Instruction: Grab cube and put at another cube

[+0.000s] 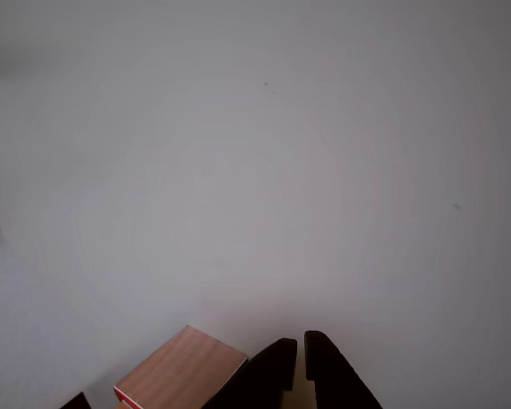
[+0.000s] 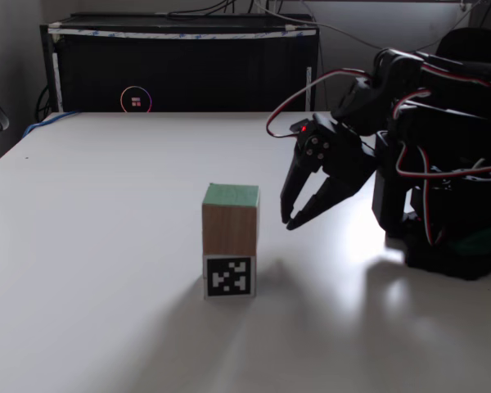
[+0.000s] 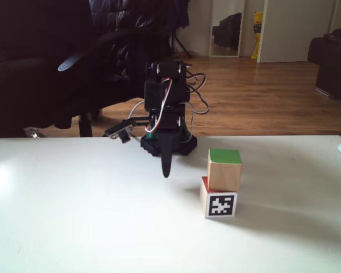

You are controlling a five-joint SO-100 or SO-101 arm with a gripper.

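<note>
Tool [image 2: 293, 219]: jaws shut and gripping nothing, tips pointing down just above the worktop [image 2: 106, 246], apart from the stack and on its arm-base side. The cube [image 2: 230, 219], green face up, sits squarely on another cube [image 2: 230, 276], whose marker face shows in both fixed views; the pair stands mid-worktop, well in from every edge. Judged from this, placement is done and only withdrawal remains; the arm is bent down in front of its base near the worktop's edge.
</note>
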